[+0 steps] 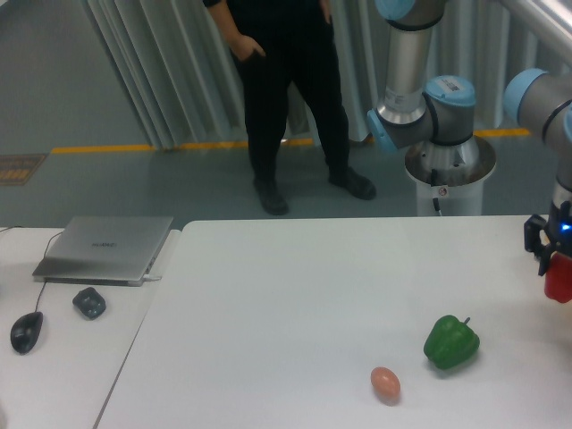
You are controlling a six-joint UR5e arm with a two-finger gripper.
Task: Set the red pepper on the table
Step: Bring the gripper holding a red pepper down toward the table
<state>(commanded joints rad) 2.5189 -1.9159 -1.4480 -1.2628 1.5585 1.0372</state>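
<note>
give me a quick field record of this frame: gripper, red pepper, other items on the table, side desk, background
gripper: at the right edge, closed around the red pepper, partly cut off by the frame
red pepper: held above the table, not yet set down
green pepper: on the table, front right
egg: left of the green pepper, apart from it
side desk: closed laptop, mouse, small dark object
background: person in black standing by the curtains

The red pepper (pixel 559 280) is glossy red, the table (pixel 268 313) plain white. The green pepper (pixel 450 340) is deep green, the egg (pixel 385 383) brownish-orange.
</note>
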